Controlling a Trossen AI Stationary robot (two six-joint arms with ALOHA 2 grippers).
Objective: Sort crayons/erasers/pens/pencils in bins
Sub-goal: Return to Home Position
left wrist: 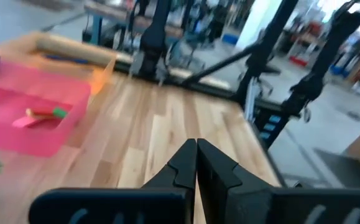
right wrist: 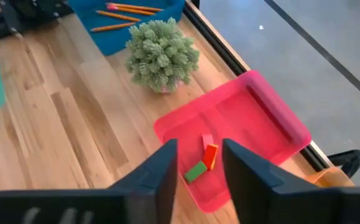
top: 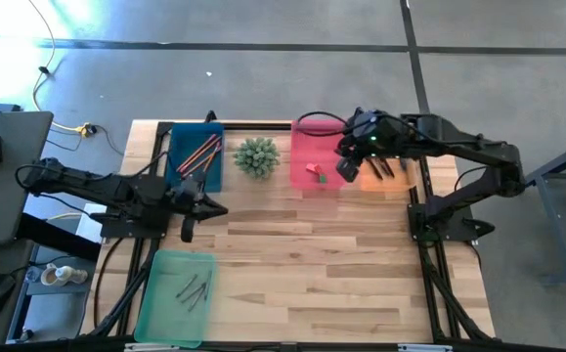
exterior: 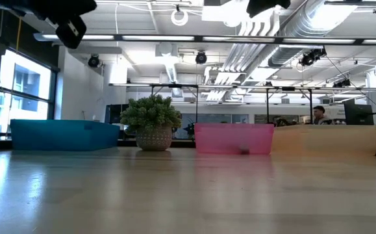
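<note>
My left gripper (top: 216,208) is shut and holds nothing. It hangs over the bare wood between the blue bin (top: 195,156) and the light green bin (top: 155,303). My right gripper (top: 346,168) stands open above the pink bin's (right wrist: 260,124) right side. A red, a green and a pink eraser (right wrist: 209,155) lie on the bin floor below the gap between its fingers. Orange pencils (top: 200,152) lie in the blue bin. Dark crayons (top: 193,290) lie in the green bin. Dark pens (top: 381,168) lie in the orange bin (top: 400,181).
A small spiky green plant in a pot (top: 256,156) stands between the blue and pink bins at the table's far edge. The middle and near part of the wooden table (top: 312,264) is bare. A person (exterior: 317,114) shows in the room beyond the table.
</note>
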